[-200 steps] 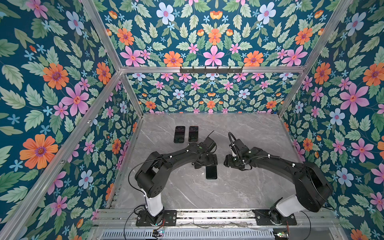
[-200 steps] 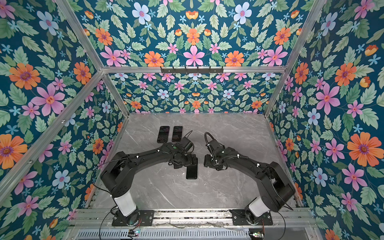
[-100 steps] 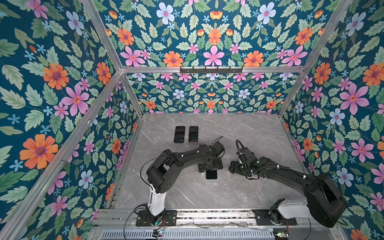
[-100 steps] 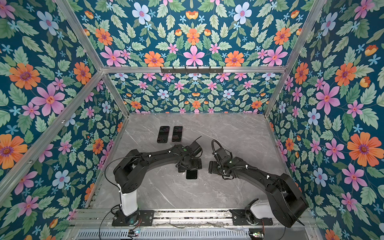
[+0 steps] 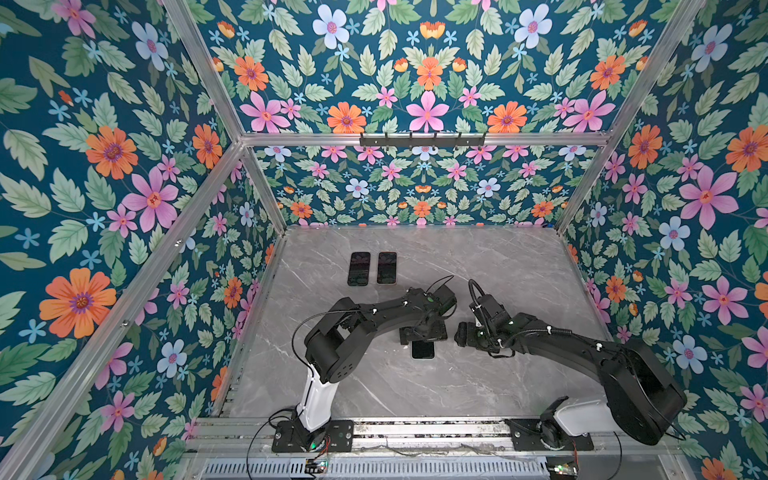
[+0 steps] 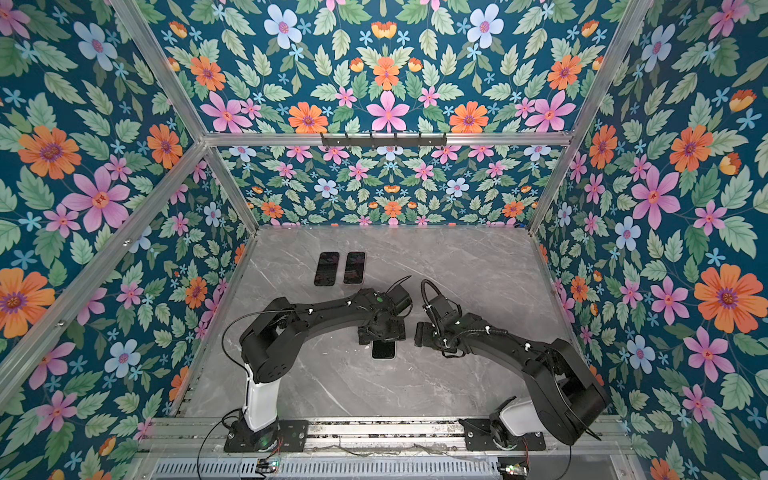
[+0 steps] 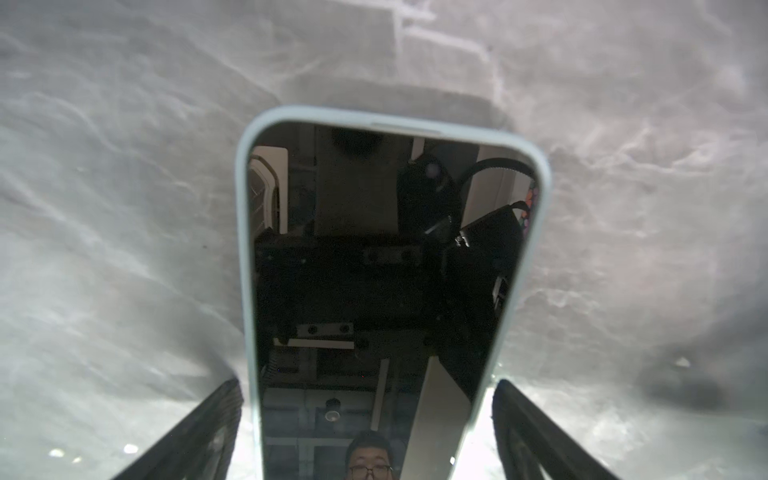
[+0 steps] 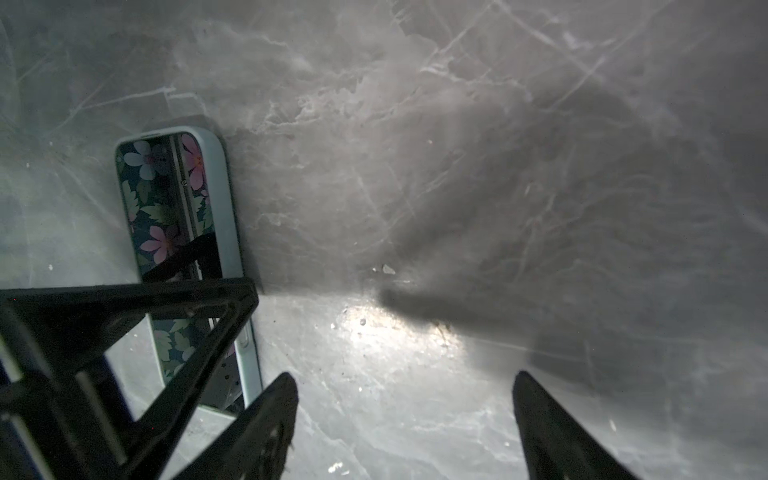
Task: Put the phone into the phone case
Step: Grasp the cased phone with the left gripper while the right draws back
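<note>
The phone (image 5: 423, 350) lies flat on the grey marble table, dark screen up, and only its near end shows in both top views (image 6: 383, 350). In the left wrist view its screen (image 7: 386, 270) sits inside the pale blue phone case (image 7: 245, 249), whose rim runs round it. My left gripper (image 7: 368, 382) is open and straddles the cased phone, one finger on each long side, with a bright gap on one side. My right gripper (image 8: 404, 376) is open over bare table beside the phone (image 8: 166, 199), with nothing between its fingers. In a top view it (image 5: 459, 334) hangs just right of the left gripper (image 5: 423, 334).
Two more dark phones (image 5: 359, 269) (image 5: 387, 268) lie side by side at the back left of the table. Flowered walls close in the table on three sides. A metal rail (image 5: 415, 428) with both arm bases runs along the front edge.
The left gripper has come down over the phone's far half, and its arm has swung right. The right gripper has spread its fingers and shifted slightly toward the front. The phone has not moved.
</note>
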Controlling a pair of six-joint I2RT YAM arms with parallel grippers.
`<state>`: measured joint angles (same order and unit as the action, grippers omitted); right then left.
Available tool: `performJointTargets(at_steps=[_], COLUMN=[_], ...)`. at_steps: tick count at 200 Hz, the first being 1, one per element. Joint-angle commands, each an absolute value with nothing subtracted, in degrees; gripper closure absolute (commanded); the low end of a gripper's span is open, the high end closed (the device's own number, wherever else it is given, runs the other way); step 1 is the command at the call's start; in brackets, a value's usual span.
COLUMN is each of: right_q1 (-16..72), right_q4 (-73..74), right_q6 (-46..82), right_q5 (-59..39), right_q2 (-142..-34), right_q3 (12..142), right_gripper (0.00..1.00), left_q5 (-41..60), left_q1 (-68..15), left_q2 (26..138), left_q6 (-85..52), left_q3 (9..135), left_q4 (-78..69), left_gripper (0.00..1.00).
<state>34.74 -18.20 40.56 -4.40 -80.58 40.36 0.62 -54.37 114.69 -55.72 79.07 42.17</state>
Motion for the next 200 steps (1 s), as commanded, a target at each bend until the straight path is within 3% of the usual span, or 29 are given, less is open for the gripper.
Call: performJointTargets(at_steps=[1, 112, 200], right_q1=[34.8, 34.8, 34.7], right_q4=[-18.1, -17.8, -17.4], right_q6=[41.6, 43.0, 42.6], right_q5=[-4.7, -4.0, -4.9], right_q2=[-80.9, -81.2, -82.0], right_q3=[40.6, 41.2, 41.6], right_gripper=[0.19, 0.19, 0.20], left_q5=[4.6, 5.6, -0.6], left_q1=[-55.3, -57.3, -56.5], left_q2=[115.5, 118.0, 119.5], left_q6=[-57.2, -55.8, -58.9], left_q3=[78.8, 83.0, 84.3], left_q4=[45.8, 54.0, 53.2], left_gripper=[0.07, 0.20, 0.14])
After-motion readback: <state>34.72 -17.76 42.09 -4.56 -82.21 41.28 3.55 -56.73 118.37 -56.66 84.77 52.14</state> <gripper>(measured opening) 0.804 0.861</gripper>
